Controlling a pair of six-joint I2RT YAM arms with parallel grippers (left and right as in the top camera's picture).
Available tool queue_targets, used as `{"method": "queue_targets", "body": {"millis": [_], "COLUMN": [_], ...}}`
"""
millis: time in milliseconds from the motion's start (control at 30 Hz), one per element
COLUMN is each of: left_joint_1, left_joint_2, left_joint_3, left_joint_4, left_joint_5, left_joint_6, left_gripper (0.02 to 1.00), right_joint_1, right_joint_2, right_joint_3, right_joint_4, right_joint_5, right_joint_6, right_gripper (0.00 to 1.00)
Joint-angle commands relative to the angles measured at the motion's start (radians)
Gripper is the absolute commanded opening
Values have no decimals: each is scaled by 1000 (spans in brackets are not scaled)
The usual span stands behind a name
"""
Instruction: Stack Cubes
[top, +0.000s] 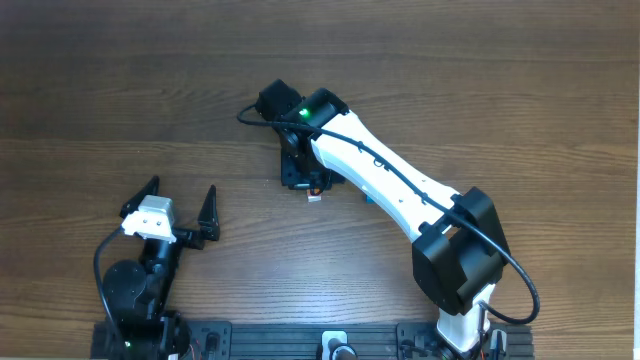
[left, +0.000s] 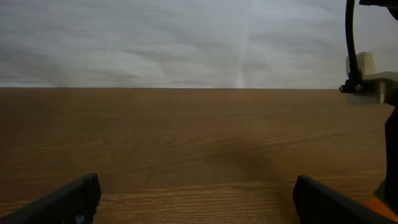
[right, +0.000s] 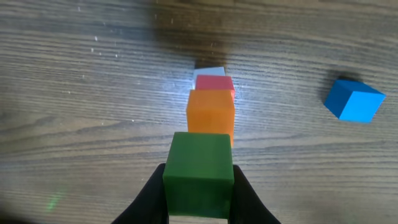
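I count five cubes on this job, one of each colour: green, orange, red, white and blue. My right gripper (right: 199, 194) has the green cube (right: 199, 169) pinched between its two fingers (right: 152, 194), the jaws closed against the cube's sides. In my right wrist view the green cube sits directly over a column of three. The orange cube (right: 210, 112) is uppermost, the red cube (right: 216, 83) is under it, and the white cube (right: 208, 73) is lowest, on the table (top: 500, 80). Only an edge of the red and of the white peeps out from beneath the orange. I cannot tell whether the green cube touches the orange one or hangs just above it.

The blue cube (right: 353, 99) lies alone on the wood, well apart from the column and turned at an angle to it.

From above, my right arm reaches across the middle of the table, and the column is near the centre under its wrist.

My left gripper (top: 182, 188) is raised near its own base at the left, its jaws spread wide and holding nothing, well apart from all five cubes.
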Motion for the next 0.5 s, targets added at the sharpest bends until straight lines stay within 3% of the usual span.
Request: {"method": "queue_targets", "body": {"millis": [33, 500], "left_joint_1": [5, 5], "left_joint_2": [-6, -6], "left_joint_3": [-5, -5], "left_joint_4": [0, 0], "left_joint_5": [-1, -1], "left_joint_6": [14, 14], "left_gripper": [1000, 1000], "right_joint_1": [-10, -12], "right_joint_2": [15, 42], "right_joint_3": [22, 19], "right_joint_4": [6, 10], "right_joint_5": [32, 46], "right_joint_6": [-4, -4], "right_gripper": [12, 9]}}
